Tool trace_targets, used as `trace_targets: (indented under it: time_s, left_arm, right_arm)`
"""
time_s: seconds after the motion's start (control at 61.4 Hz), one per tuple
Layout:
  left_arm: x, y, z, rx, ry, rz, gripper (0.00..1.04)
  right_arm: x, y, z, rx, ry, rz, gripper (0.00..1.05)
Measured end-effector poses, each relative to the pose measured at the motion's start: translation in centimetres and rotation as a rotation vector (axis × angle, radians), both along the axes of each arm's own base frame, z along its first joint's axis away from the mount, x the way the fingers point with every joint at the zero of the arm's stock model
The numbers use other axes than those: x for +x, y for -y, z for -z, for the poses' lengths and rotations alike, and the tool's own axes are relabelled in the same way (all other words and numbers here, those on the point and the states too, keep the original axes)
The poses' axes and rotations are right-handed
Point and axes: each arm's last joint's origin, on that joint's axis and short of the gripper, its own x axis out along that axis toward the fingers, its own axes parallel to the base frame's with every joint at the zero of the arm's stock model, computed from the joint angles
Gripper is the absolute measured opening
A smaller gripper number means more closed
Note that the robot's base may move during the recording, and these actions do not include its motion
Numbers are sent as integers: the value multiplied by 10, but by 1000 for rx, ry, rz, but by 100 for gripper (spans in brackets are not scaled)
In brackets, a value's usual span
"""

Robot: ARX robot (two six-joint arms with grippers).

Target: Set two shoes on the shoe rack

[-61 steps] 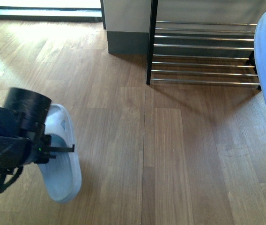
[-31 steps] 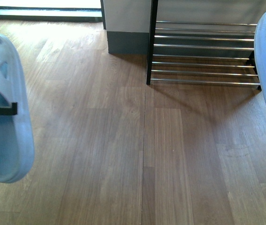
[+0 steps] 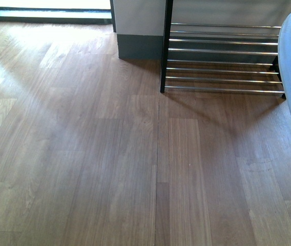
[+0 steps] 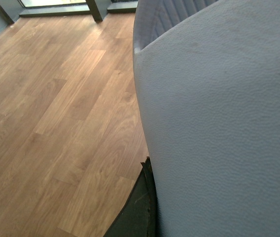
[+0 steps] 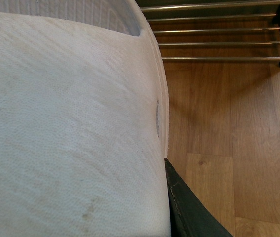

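Left tool (image 4: 139, 210) is clamping the left sandal (image 4: 219, 123), right tool (image 5: 184, 207) the right sandal (image 5: 66, 123) — both seemingly raised for carrying to the shoe rack (image 3: 222, 61).

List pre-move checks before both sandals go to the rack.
1. Left gripper on left-arm sandal: ok, sandal pressed against its finger, off the floor.
2. Right gripper on right-arm sandal: ok, same.
3. Rack in front view: ok, visible rods bare.
4. Floor between robot and rack: ok, nothing on it.
5. Left arm in front view: not ok, out of frame.
6. Grip depth on either sandal: cannot tell, sandals fill both wrist views.
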Motion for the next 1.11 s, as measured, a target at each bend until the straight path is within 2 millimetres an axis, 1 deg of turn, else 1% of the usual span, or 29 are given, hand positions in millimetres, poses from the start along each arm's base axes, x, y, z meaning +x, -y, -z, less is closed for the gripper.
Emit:
trace_targets:
  time_s: [1.108]
  left_arm:
    - [0, 1, 1, -1, -6, 8, 2]
  right_arm:
    - [0, 0, 0, 0, 0, -2, 2]
